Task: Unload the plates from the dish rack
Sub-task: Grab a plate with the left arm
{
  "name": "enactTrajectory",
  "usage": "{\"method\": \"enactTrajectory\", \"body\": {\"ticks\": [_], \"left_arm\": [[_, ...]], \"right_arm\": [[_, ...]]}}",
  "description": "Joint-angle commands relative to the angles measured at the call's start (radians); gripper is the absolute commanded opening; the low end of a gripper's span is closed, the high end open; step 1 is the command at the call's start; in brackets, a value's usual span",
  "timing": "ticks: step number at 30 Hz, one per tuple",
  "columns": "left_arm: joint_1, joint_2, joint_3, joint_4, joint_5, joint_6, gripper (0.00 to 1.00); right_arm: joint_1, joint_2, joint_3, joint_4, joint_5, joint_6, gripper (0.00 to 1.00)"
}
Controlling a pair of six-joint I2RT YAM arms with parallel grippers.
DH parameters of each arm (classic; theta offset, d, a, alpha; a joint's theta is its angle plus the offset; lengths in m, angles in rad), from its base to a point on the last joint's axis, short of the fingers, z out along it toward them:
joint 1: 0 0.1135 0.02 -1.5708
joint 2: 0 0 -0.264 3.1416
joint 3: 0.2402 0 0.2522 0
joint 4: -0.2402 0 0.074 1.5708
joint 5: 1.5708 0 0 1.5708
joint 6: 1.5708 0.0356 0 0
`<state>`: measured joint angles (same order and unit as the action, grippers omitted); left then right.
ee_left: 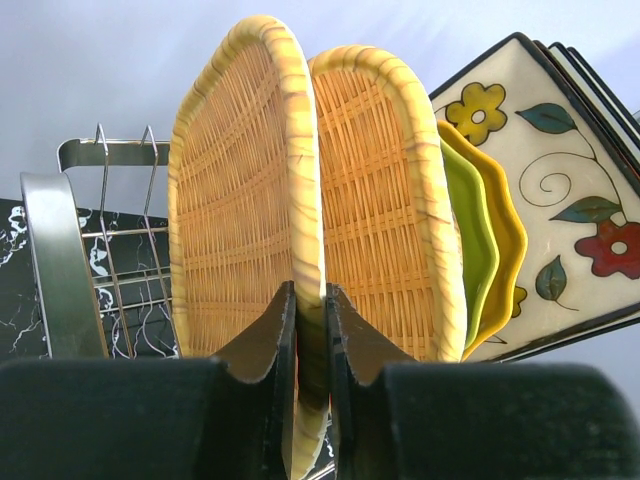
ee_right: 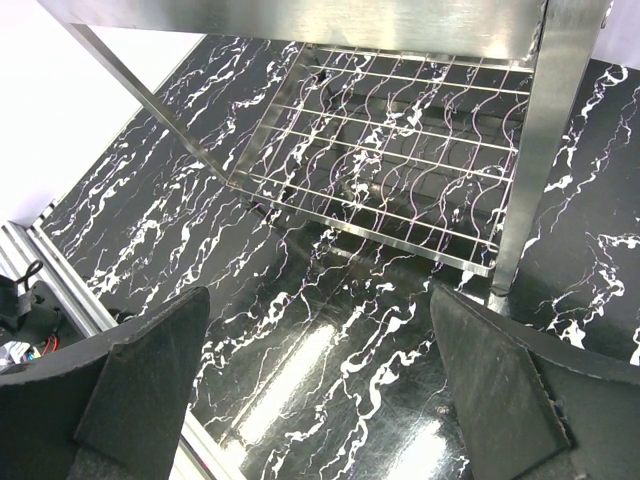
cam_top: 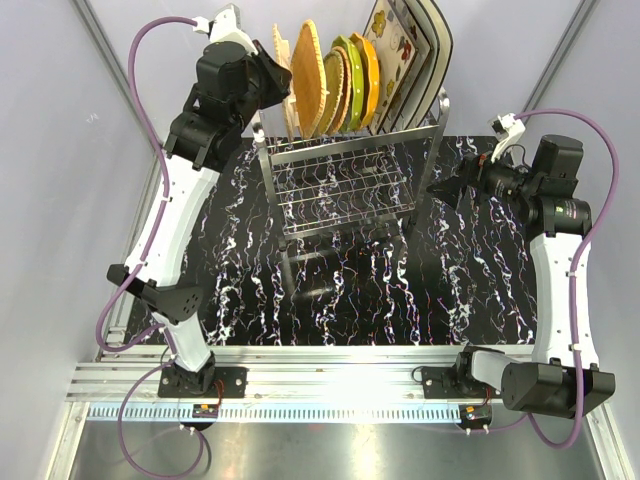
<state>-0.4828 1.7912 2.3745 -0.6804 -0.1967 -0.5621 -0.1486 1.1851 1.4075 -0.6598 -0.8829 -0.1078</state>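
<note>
The dish rack (cam_top: 345,185) stands at the back of the table with plates upright in its top tier. My left gripper (ee_left: 310,300) is shut on the rim of the leftmost tan woven plate (ee_left: 235,200), low on its near edge. A second woven plate (ee_left: 385,200) stands just right of it, then a yellow-green plate (ee_left: 470,225), an orange plate (ee_left: 508,245) and square cream flowered plates (ee_left: 560,170). From above, the left gripper (cam_top: 284,95) is at the left end of the row of plates (cam_top: 308,75). My right gripper (ee_right: 320,370) is open and holds nothing, high over the table beside the rack.
The black marbled table (cam_top: 350,290) spreads in front of the rack. The rack's steel post (ee_right: 535,150) stands close to the right gripper's right finger. A silver rail (cam_top: 330,385) runs along the near edge by both arm bases. Grey walls close in on both sides.
</note>
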Motion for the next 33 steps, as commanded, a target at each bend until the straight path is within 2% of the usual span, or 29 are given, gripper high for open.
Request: {"method": "enactTrajectory", "body": {"ticks": [1,16,33], "left_arm": [[-0.004,-0.012,0.049,0.096,0.008,0.013,0.00],[-0.005,-0.096,0.026,0.263,-0.018,-0.105,0.00],[-0.005,-0.176,-0.038,0.328,-0.024,-0.099,0.00]], "right_arm": [[0.003,-0.025,0.019,0.040,-0.036,0.022,1.00],[0.003,-0.030,0.028,0.051,-0.048,0.045,1.00],[0.003,-0.032,0.038,0.052,-0.056,0.056,1.00]]}}
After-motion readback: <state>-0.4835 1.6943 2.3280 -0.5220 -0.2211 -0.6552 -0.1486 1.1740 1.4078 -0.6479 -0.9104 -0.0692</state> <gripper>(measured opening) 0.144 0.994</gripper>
